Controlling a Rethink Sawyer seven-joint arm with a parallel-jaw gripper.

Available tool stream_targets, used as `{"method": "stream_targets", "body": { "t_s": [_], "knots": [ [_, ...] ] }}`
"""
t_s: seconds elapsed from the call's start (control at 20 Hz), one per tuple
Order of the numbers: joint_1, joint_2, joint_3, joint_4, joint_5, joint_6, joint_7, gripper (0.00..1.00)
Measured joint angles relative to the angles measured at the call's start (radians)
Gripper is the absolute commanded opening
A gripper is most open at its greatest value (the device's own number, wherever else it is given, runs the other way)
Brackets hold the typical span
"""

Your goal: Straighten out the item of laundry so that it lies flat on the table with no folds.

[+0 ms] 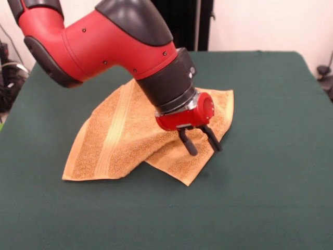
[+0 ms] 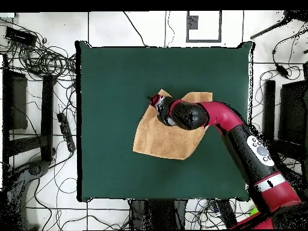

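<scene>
Towel: the orange-tan towel (image 1: 125, 138) lies near the middle of the table (image 1: 270, 172), rumpled; in the front view its 5 o'clock corner is folded over into a loose flap pointing toward the camera.
Bands: one paler woven band (image 1: 115, 124) shows, running from 12 to 7 o'clock across the left half; a second cannot be made out.
Gripper: the gripper (image 1: 201, 140) hangs over the towel's 4 o'clock edge with its two dark fingers (image 1: 188, 142) spread apart and nothing between them. The tips hang several centimetres above the cloth, not touching it.
Overhead: the arm's wrist covers the upper middle of the towel, so the fold beneath is hidden there.
Handling: judged soft, light and limp terry; it should drape and drag rather than slide stiffly, and a pinch will gather several layers if taken deep.
Where to grip: probably the free corner of the folded flap at 5 o'clock, top layer only, then draw it outward.
</scene>
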Motion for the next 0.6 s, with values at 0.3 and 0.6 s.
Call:
{"method": "stream_targets", "body": {
  "t_s": [0.3, 0.6],
  "knots": [
    [0.0, 0.0, -0.001, -0.008, -0.004, 0.034, -0.076, 1.0],
    [0.017, -0.002, -0.028, -0.033, -0.024, 0.033, -0.088, 1.0]
  ]
}}
